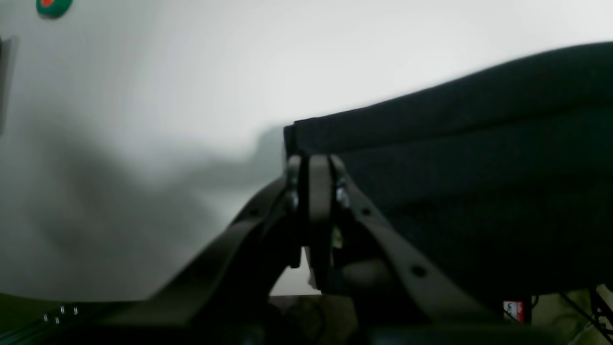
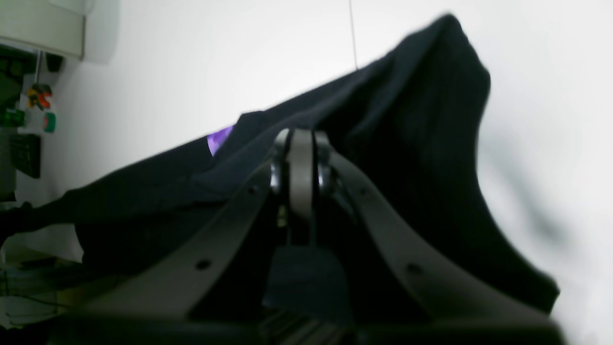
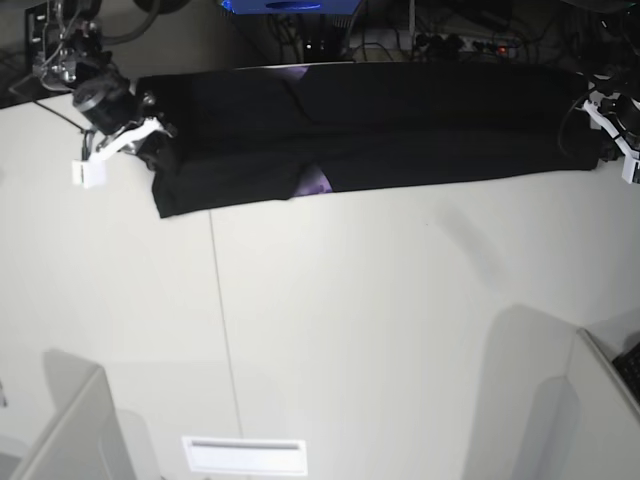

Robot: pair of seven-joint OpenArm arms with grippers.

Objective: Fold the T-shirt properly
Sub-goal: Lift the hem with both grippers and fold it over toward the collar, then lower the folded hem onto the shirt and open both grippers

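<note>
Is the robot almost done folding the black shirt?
Not yet. The T-shirt already looks doubled into a long band, a bit of purple print peeking out. Left gripper and right gripper are shut on its two ends, stretching it across the table. Shorter folds remain.

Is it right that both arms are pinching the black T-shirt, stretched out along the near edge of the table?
Not quite. The T-shirt is stretched along the far edge of the table, as the base view shows. The rest holds: the left gripper and right gripper each have their jaws shut on the cloth.
</note>
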